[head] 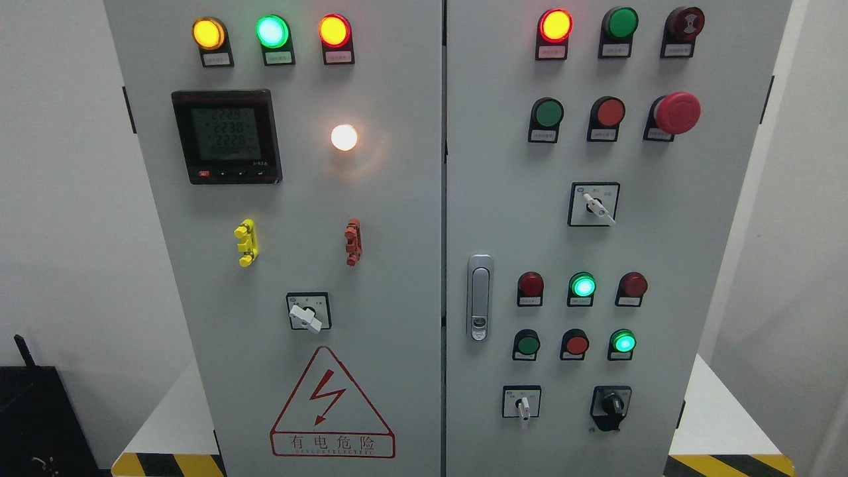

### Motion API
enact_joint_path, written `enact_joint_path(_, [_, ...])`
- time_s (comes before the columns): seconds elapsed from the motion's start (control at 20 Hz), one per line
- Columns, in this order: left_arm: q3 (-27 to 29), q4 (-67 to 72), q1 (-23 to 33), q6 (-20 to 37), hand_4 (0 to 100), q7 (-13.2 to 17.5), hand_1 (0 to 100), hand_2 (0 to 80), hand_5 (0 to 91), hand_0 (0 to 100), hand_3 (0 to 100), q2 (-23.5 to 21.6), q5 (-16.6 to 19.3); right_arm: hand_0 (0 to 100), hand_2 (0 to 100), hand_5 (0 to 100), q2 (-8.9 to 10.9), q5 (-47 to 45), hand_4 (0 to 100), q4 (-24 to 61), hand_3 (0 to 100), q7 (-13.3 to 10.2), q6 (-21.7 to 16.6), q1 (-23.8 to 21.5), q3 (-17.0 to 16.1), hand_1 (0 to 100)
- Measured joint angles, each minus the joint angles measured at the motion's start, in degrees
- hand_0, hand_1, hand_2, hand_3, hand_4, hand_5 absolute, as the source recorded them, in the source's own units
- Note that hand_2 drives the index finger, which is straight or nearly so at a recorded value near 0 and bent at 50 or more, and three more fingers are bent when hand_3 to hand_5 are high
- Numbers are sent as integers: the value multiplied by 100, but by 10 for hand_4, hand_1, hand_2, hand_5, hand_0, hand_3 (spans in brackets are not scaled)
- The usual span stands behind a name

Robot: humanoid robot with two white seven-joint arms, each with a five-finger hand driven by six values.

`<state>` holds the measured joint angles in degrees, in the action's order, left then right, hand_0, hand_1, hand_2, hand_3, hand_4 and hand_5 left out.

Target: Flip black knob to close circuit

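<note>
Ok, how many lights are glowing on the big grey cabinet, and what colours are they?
Green lights: 3
Red lights: 2
Yellow light: 1
White light: 1
Total: 7 glowing

From my head camera, no part of the robot's body is in view: no arm, no hand, no casing, cable or marking that I can log. There is nothing of its colours or shapes I can note from this view.
</note>
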<state>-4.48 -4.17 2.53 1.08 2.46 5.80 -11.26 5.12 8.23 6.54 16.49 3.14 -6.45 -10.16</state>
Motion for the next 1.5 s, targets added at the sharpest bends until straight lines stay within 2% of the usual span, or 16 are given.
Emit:
enact_joint_path(0.15, [0,0,0,0,0,0,556,0,0,120,0,0,0,0,0,0,-44,-44,0,-25,0,108,-494,47,-53,0])
enact_joint_path(0.35, [0,0,0,0,0,0,556,0,0,120,0,0,-3,0,0,0,-189,-88,0,17,0,158,-1538,135,-112,0])
enact_joint_path(0.55, [0,0,-2,0,0,0,556,0,0,120,0,0,-3,0,0,0,-287,-112,0,111,0,131,-2816,171,-151,3])
enact_joint_path(0.7, [0,0,-2,0,0,0,556,0,0,120,0,0,-3,0,0,0,-341,-128,0,188,27,330,-3916,189,-182,5])
enact_joint_path(0.8, [0,0,-2,0,0,0,556,0,0,120,0,0,-1,0,0,0,-402,-134,0,268,43,392,-4370,196,-198,13])
enact_joint_path(0.9, [0,0,-3,0,0,0,556,0,0,120,0,0,-1,0,0,0,-476,-162,0,381,61,438,-4599,196,-210,21])
enact_joint_path(1.05, [0,0,-3,0,0,0,556,0,0,120,0,0,-2,0,0,0,-585,-239,0,663,93,455,-4733,139,-224,34])
enact_joint_path(1.5, [0,-1,-3,0,0,0,556,0,0,120,0,0,0,0,59,0,-811,-677,58,2297,172,460,-4815,-278,-245,96])
